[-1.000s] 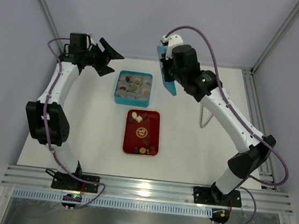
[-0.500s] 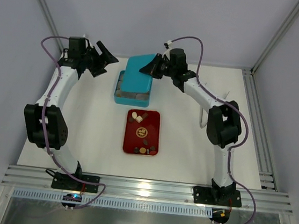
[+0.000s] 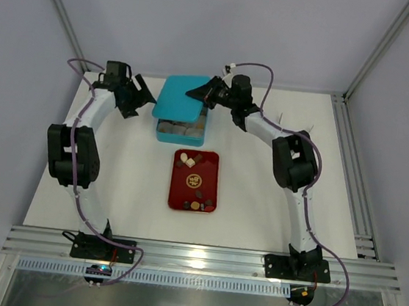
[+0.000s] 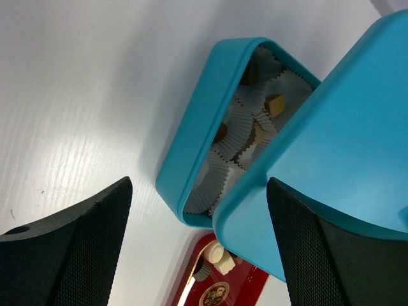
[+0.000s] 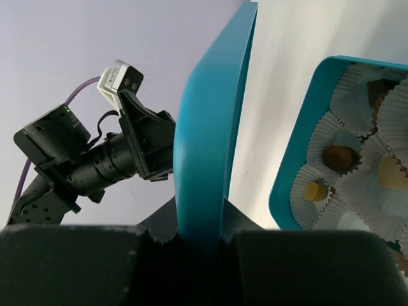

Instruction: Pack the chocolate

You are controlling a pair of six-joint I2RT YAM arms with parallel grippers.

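Observation:
Several chocolates [image 3: 187, 160] lie on a red tray [image 3: 194, 181]. More chocolates [image 5: 336, 156] sit in white paper cups inside an open teal box [image 3: 181, 130]. My right gripper [image 3: 202, 91] is shut on the right edge of the teal lid [image 3: 181, 97], which hangs tilted over the box's far half. In the right wrist view the lid [image 5: 210, 127] stands edge-on between my right gripper [image 5: 199, 220] jaws. My left gripper [image 3: 141, 95] is open and empty just left of the box. In the left wrist view it [image 4: 199, 185] frames the box [image 4: 191, 153] and lid [image 4: 344, 146].
The red tray stands just in front of the box, and its corner shows in the left wrist view [image 4: 213, 290]. A thin metal stand [image 3: 283, 162] is at the right. The left gripper's camera [image 5: 121, 80] shows beyond the lid in the right wrist view.
My right gripper has swung the lid from upright at the box's right side to lying over the box. My left gripper has moved closer to the box's left side.

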